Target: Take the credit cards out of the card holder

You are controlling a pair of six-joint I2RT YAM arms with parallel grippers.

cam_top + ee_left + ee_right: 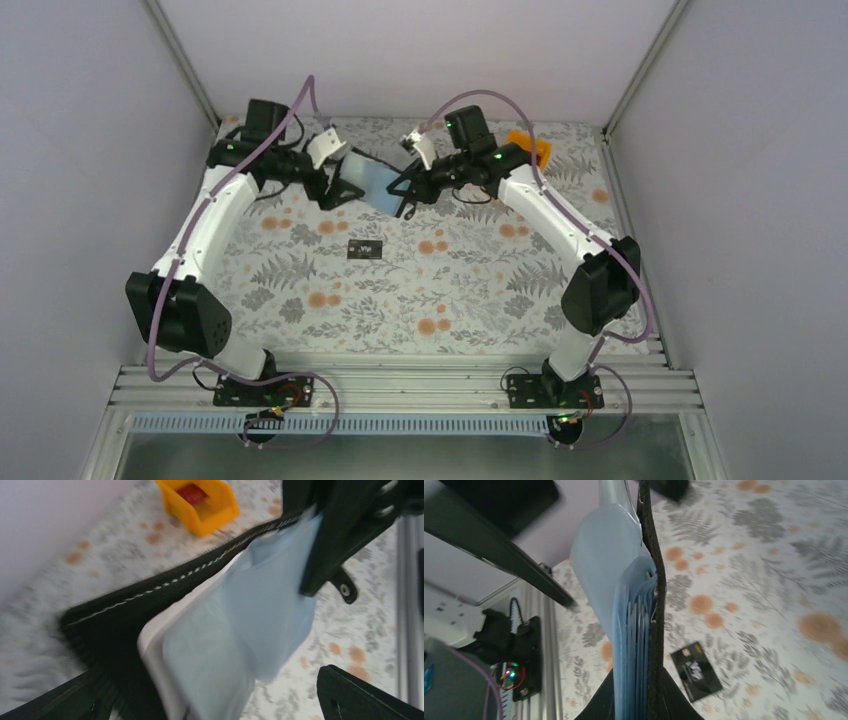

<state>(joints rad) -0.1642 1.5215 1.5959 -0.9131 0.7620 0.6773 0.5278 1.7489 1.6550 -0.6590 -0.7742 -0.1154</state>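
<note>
Card holder [651,580] clamped in right gripper [636,697] — between spread left gripper [210,680].

We see an orange bin [220,517] near the far right corner of the floral tablecloth [400,300], with a red card [192,493] lying inside it. Pale walls [80,150] enclose the table.

Top view: bright, even, diffuse light; table [440,290] and walls [90,200] sharp, walls tinted faintly lilac, shadows on the cloth soft and weak. Left wrist view: heavy motion blur, holder [115,617] stitching and bin [200,510] smeared. Right wrist view: holder close to the lens and soft, top corners streaked; card [698,671] fairly crisp
</note>
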